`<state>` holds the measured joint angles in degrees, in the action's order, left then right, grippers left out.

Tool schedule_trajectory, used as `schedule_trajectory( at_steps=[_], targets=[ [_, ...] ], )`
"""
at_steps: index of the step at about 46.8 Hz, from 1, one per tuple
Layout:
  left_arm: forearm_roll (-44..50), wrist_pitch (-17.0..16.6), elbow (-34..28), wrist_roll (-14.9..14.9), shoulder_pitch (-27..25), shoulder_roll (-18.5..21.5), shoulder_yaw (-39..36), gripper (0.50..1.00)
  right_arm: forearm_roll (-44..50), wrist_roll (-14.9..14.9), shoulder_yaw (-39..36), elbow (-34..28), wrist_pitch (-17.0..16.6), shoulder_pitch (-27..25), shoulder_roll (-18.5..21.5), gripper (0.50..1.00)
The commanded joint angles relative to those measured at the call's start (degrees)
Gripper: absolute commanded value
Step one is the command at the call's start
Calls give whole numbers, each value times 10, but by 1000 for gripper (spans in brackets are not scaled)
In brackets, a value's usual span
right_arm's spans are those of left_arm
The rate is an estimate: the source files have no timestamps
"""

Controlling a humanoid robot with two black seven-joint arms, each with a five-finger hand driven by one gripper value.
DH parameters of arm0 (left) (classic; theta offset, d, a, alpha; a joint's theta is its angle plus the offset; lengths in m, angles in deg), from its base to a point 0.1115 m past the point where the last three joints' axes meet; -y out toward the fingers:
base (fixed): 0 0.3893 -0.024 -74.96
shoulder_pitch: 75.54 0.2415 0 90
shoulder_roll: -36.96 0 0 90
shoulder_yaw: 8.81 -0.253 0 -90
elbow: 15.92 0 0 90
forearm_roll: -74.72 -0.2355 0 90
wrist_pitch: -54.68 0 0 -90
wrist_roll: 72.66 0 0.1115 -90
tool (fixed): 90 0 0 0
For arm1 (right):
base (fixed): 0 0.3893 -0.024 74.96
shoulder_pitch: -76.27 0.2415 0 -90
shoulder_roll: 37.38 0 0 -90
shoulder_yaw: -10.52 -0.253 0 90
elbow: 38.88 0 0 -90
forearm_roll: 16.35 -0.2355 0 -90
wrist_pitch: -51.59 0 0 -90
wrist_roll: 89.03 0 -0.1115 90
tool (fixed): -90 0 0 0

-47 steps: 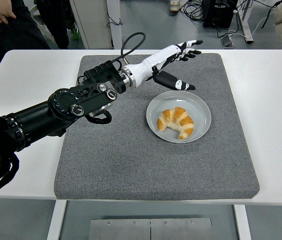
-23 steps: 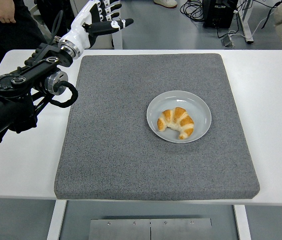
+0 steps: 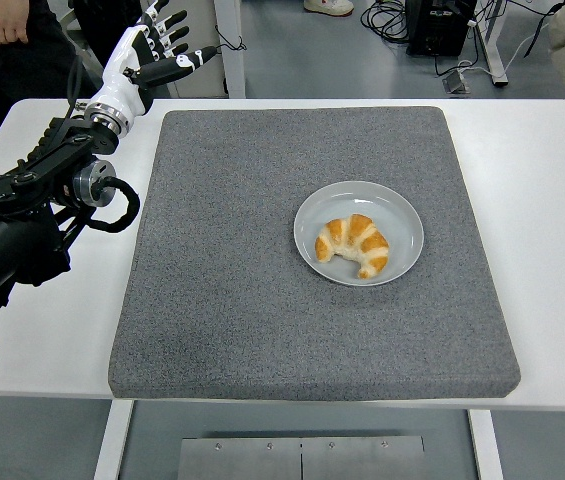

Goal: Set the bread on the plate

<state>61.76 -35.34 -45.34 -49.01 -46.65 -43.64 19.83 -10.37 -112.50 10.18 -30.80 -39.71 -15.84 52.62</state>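
A golden croissant (image 3: pixel 354 245) lies inside the pale grey plate (image 3: pixel 402 213), which sits on the grey mat right of centre. My left hand (image 3: pixel 154 52) is raised at the table's far left corner, far from the plate, its fingers spread and holding nothing. The black left arm (image 3: pixel 37 205) runs from the left edge up to it. No right arm shows.
The grey mat (image 3: pixel 222 300) covers most of the white table (image 3: pixel 552 200). A person in dark clothing (image 3: pixel 12 40) stands at the top left, close behind my raised hand. Cables and a table leg lie on the floor beyond.
My left arm has swung back from beside the plate to the far left corner of the table and drifted slightly further left. The croissant and plate have not moved.
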Motion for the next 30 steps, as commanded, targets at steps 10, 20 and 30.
schedule_trajectory(
  at_steps=[10,20,30],
  targets=[
    [35,0,2,20,22,-12,59,924,0,0,0,0,-1,0,0,1000],
    [80,0,3,16,32,-16,88,924,0,0,0,0,0,-1,0,1000],
    [84,0,25,11,35,-26,91,924,0,0,-4,0,0,-1,0,1000]
  ],
)
